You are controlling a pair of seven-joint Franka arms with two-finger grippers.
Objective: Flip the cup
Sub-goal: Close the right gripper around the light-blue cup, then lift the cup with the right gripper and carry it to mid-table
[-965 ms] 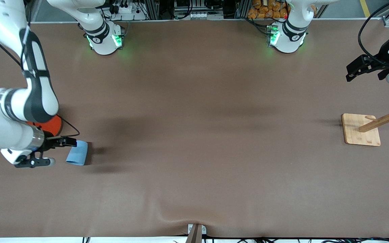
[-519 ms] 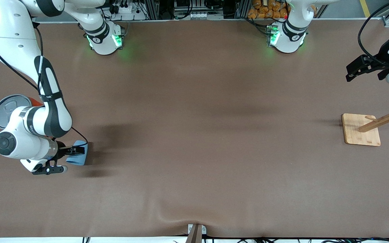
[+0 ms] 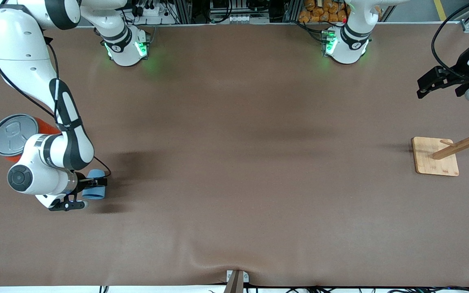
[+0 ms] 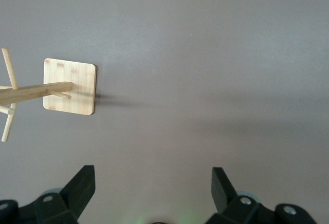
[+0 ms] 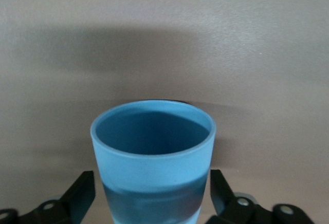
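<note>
Cup [image 3: 95,189] lies on its side on the surface [image 3: 234,162], just nearer the front camera than the orange can [image 3: 14,136]. Right pincer [image 3: 86,191] straddles the cup w/ jaws closing, contact not confirmed. Should grip mid-body, squeeze gently, then lift before rotating upright. Left pincer [image 3: 430,84] waits, spread, over the surface near the wooden rack [image 3: 436,156], well apart from the can.

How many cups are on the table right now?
1. The light-blue cup sits between the right tool's fingers at the right arm's end of the table, nearer the front camera than the orange can. The arm could hide others.
</note>
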